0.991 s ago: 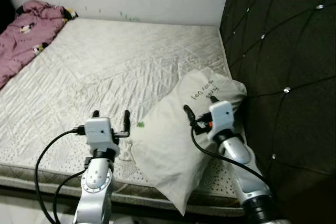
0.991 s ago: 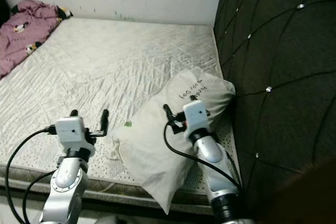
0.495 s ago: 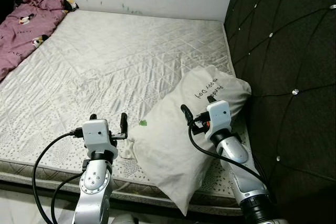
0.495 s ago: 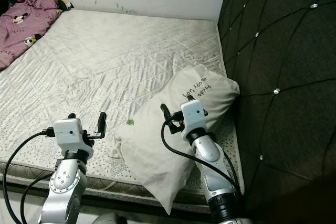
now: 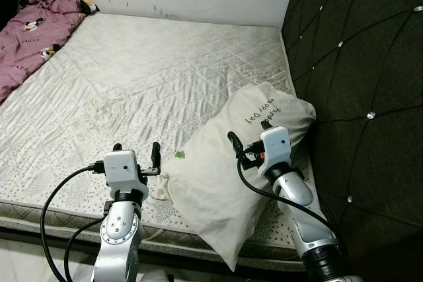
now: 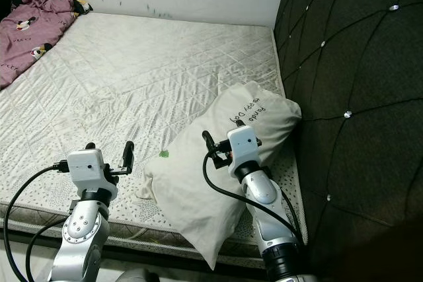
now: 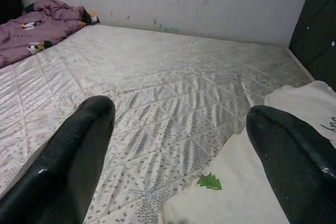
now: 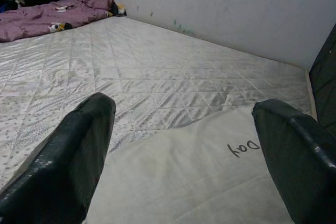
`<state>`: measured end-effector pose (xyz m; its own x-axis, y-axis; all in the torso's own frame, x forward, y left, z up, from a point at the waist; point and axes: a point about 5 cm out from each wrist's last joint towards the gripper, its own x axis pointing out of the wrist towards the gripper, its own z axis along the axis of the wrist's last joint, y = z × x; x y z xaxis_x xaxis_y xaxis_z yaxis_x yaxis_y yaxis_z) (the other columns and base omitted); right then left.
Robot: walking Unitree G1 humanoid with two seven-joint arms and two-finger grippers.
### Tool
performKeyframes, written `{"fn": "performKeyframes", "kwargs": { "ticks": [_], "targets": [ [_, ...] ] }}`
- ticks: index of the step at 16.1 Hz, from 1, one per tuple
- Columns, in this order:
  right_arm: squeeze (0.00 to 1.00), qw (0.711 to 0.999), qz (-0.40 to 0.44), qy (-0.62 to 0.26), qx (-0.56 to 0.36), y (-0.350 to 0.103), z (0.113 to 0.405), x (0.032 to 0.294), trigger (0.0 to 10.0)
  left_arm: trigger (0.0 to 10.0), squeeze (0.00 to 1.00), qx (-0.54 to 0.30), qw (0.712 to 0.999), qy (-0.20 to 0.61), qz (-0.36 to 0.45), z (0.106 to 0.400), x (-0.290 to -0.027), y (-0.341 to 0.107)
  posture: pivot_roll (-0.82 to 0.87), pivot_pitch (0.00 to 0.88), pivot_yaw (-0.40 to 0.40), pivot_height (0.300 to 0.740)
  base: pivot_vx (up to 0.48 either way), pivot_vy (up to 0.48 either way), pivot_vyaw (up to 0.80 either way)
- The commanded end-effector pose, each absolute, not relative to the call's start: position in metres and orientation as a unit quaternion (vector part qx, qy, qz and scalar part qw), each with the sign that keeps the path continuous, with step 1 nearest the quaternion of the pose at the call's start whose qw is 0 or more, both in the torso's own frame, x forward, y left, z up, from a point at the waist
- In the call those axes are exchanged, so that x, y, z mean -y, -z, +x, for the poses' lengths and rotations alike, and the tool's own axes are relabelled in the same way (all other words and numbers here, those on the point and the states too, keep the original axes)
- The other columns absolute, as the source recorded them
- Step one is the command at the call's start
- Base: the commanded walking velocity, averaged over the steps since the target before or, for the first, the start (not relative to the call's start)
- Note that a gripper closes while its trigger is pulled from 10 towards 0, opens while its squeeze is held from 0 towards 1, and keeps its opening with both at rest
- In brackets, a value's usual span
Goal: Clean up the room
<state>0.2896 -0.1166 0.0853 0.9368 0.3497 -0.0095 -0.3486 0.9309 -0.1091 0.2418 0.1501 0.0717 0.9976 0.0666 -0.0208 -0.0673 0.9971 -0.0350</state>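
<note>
Pillow point(image 6: 225, 156): handwritten "Panda", "Day"; rest unclear.

L gripper point(image 7: 178, 145) fingers spread over quilted mattress point(image 7: 173, 77), white pillow point(image 7: 252, 182) corner below, purple blanket point(image 7: 37, 24) far off.

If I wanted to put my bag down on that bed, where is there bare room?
The broad middle of the mattress is bare, bordered by the purple blanket at the far left corner, the wall behind and the white pillow. The near right corner is crowded: the pillow lies there against the dark headboard, with the open left gripper and open right gripper beside and over it.
</note>
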Motion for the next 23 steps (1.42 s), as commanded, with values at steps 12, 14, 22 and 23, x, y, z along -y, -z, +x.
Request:
{"fn": "performKeyframes", "kwargs": {
  "ticks": [12, 14, 22, 23],
  "targets": [
    [0.00, 0.995, -0.016, -0.092, 0.040, -0.125, 0.338, 0.121, 10.0, 10.0, 0.00, 0.081, 0.993, -0.078, -0.032, 0.272, -0.184, -0.125, 0.06, 0.000, -0.030, 0.740, 0.000, 0.000, 0.00],
    [0.00, 0.996, -0.019, -0.077, 0.036, -0.125, 0.338, 0.123, 10.0, 10.0, 0.00, 0.072, 0.994, -0.079, -0.026, 0.270, -0.184, -0.123, 0.06, 0.000, -0.033, 0.740, 0.000, 0.000, 0.00],
    [0.00, 0.997, -0.024, -0.076, 0.018, -0.118, 0.331, 0.136, 10.0, 10.0, 0.00, 0.039, 0.993, -0.108, -0.008, 0.256, -0.198, -0.114, 0.07, 0.000, -0.070, 0.740, 0.000, 0.000, -0.77],
    [0.00, 0.996, -0.033, -0.079, 0.021, -0.119, 0.331, 0.135, 10.0, 10.0, 0.00, 0.040, 0.993, -0.110, -0.006, 0.256, -0.199, -0.114, 0.07, 0.000, -0.070, 0.740, 0.000, 0.000, 0.00]
  ]
}}
